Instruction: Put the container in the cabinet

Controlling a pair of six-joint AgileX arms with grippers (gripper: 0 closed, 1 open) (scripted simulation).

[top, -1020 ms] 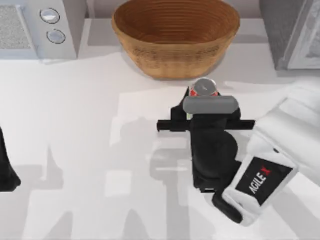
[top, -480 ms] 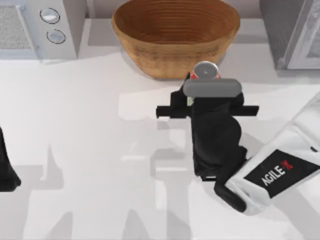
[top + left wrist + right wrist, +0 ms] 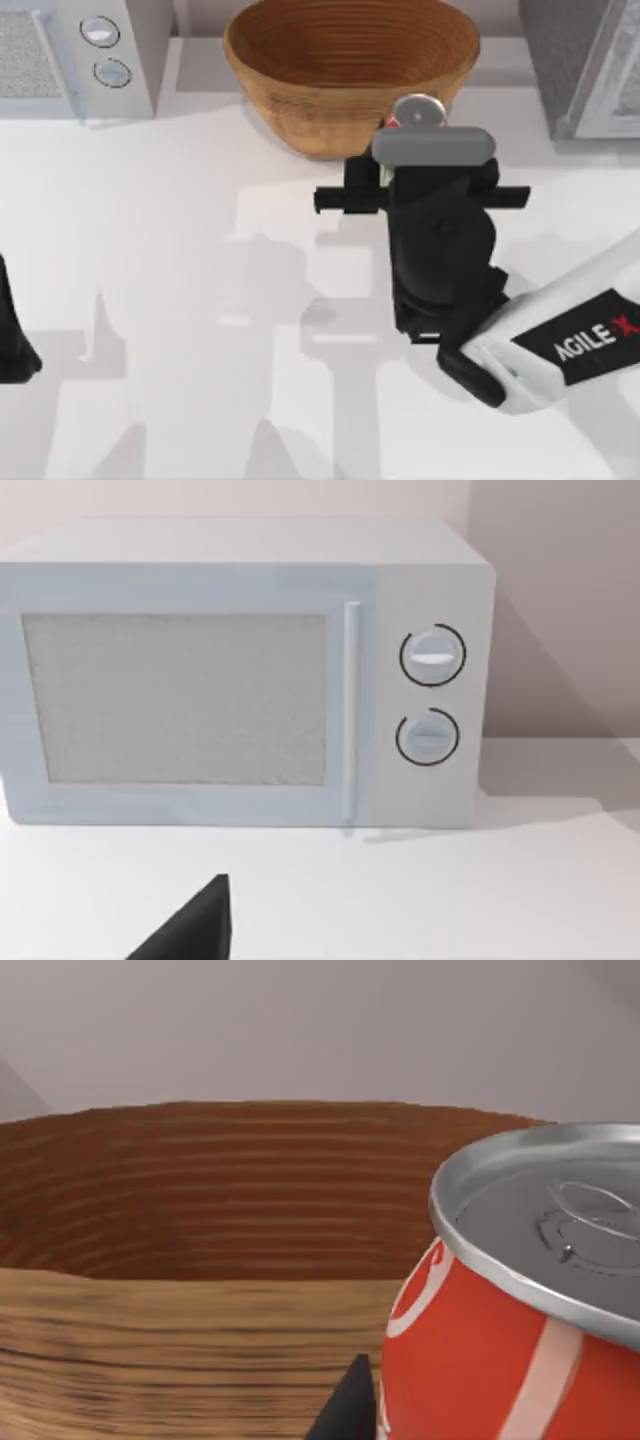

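The can [image 3: 417, 112] is the thing to be stowed, and the scene is taken here from the top view's left to its right. At the far left edge of the table [image 3: 180, 300] the left arm [image 3: 12, 340] is parked; whether its fingers are spread or pressed together cannot be told. Behind it, at the back left, a white microwave [image 3: 240, 670] is set against the wall. At the back centre a large woven basket [image 3: 350, 70] is placed, and just in front of its right rim the can is held upright, its silver top [image 3: 560, 1220] seen level with the basket's rim in the right wrist view. The right gripper [image 3: 420, 165] is pinched on the can's lower body (the fingertips themselves are hidden under the wrist, so the hold is judged from the can sitting between the jaws). Farther right, at the back corner, part of a grey cabinet [image 3: 580, 60] is seen.

The can is judged to be light, rigid along its height but thin-walled, and smooth enough to slip. A hold across the middle of the round body, kept moderate, is called for, since a hard squeeze could dent it. It should be kept upright while it is carried rightward to the cabinet.
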